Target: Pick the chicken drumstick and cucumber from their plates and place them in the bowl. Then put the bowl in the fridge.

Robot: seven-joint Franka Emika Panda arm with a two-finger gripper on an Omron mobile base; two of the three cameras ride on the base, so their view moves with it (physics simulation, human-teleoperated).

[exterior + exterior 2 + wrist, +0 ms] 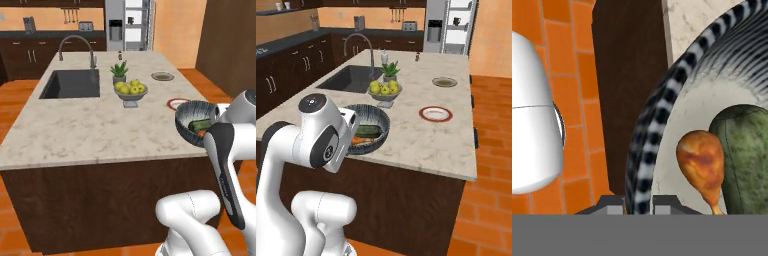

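Two items ride in the bowl (662, 107): the chicken drumstick (701, 161) and the cucumber (746, 155) lie side by side on its pale inside. Hand (638, 202) clamped tight on the bowl's rim, and the bowl hangs tilted at the worktop (90, 125) edge. Beyond the bowl sit the red-rimmed plate (435, 113), the olive plate (444, 81), and the fridge (450, 25) with its door open.

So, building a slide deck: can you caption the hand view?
Pincer shut on the bowl rim, chicken drumstick and cucumber inside.
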